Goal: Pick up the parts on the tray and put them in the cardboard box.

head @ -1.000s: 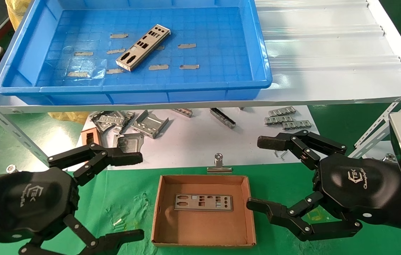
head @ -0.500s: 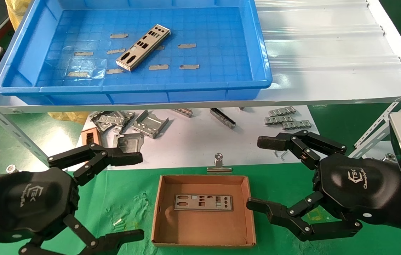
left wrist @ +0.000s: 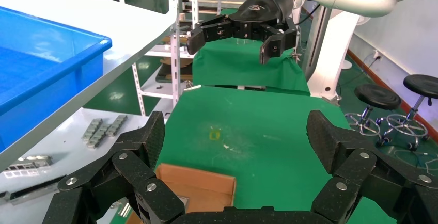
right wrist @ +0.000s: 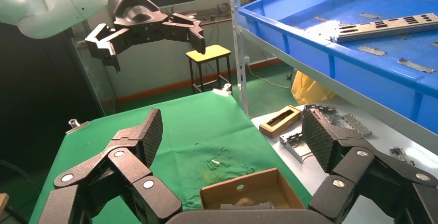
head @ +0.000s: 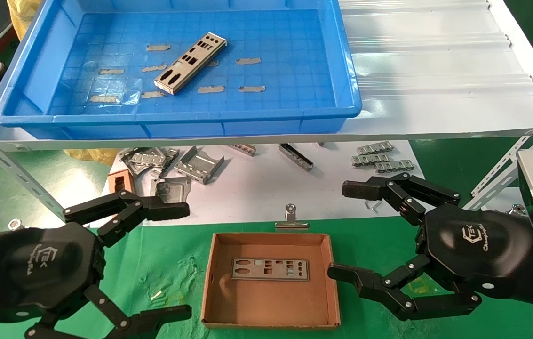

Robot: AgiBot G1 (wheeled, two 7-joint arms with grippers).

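One silver plate (head: 190, 62) with cutouts lies slantwise on the floor of the blue tray (head: 346, 80) on the upper shelf; it also shows in the right wrist view (right wrist: 385, 26). A second silver plate (head: 270, 269) lies flat in the brown cardboard box (head: 209, 278) on the green cloth. My left gripper (head: 182, 261) is open and empty, left of the box. My right gripper (head: 341, 230) is open and empty, right of the box. Both are low, below the shelf. The box's corner shows in the left wrist view (left wrist: 199, 185) and the box in the right wrist view (right wrist: 243, 189).
Grey folded brackets (head: 195, 165) and small metal pieces (head: 379, 157) lie on the white sheet under the shelf. A reddish-brown frame piece (head: 119, 181) and a binder clip (head: 290, 219) lie near the box. The shelf's front edge (head: 266, 139) overhangs them. Slanted metal struts (head: 12, 174) flank both sides.
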